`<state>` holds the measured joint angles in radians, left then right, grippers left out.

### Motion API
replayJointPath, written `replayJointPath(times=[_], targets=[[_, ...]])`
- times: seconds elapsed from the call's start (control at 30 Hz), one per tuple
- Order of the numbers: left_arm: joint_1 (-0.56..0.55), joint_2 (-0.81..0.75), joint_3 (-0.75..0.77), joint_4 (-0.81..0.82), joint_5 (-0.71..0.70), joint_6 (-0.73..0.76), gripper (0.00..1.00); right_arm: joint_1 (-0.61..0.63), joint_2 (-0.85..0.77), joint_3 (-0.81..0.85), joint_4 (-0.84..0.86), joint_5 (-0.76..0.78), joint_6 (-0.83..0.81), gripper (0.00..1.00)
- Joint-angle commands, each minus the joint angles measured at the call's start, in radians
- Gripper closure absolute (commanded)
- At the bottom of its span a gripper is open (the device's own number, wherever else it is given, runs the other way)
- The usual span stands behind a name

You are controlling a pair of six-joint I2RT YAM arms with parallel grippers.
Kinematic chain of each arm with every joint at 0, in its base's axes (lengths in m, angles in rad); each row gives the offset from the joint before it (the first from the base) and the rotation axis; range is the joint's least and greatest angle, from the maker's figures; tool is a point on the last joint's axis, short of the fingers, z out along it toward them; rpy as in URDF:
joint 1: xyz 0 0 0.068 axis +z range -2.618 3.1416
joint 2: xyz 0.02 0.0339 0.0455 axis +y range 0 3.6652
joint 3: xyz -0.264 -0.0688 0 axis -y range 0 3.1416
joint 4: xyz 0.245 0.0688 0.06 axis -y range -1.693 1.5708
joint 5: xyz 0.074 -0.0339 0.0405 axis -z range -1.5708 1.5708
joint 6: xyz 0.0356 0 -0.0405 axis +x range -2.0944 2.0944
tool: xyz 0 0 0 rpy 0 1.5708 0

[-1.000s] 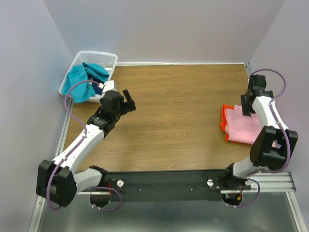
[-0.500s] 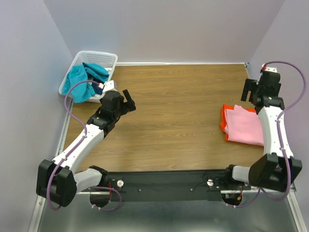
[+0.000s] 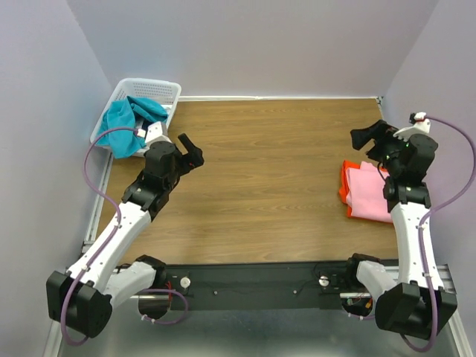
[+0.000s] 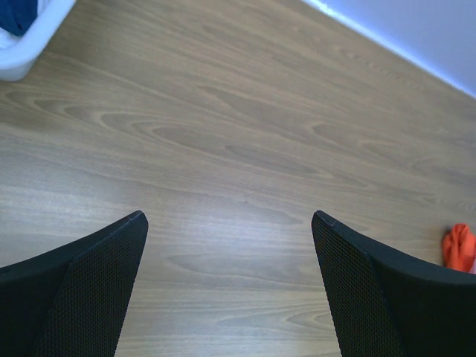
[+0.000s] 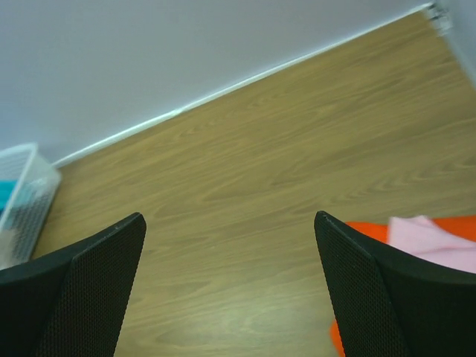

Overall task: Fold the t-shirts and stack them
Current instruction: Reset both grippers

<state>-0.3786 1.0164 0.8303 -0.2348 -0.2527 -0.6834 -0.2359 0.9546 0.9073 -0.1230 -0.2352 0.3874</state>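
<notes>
Pink t-shirt [image 3: 368, 195] atop orange t-shirt [image 3: 345, 183] | teal garment [image 3: 123, 123] in basket [image 3: 153, 84] | left hand [image 3: 190, 151], right hand [image 3: 366, 135] spread

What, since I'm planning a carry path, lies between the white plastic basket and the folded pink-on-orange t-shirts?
Only bare wooden tabletop, seen in the top view; the open left gripper hangs near the white plastic basket, far from the pink-on-orange t-shirts.
</notes>
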Motion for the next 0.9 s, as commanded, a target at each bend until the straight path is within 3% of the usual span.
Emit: replayJointPath(times=[0.0,0.07,0.27,0.87], targets=[[0.006,-0.065,0.009,-0.012,-0.069,-0.044,0.02,-0.005,0.0,-0.109,0.232,-0.269,0.134,0.0],[0.006,-0.087,-0.013,-0.017,-0.091,-0.071,0.02,-0.005,-0.005,-0.19,0.331,-0.35,0.184,0.0],[0.006,-0.122,-0.066,-0.012,-0.111,-0.108,0.02,-0.005,0.003,-0.332,0.405,-0.469,0.226,0.0],[0.006,-0.167,-0.114,0.035,-0.097,-0.079,0.02,-0.005,-0.091,-0.453,0.372,-0.369,0.199,0.0]])
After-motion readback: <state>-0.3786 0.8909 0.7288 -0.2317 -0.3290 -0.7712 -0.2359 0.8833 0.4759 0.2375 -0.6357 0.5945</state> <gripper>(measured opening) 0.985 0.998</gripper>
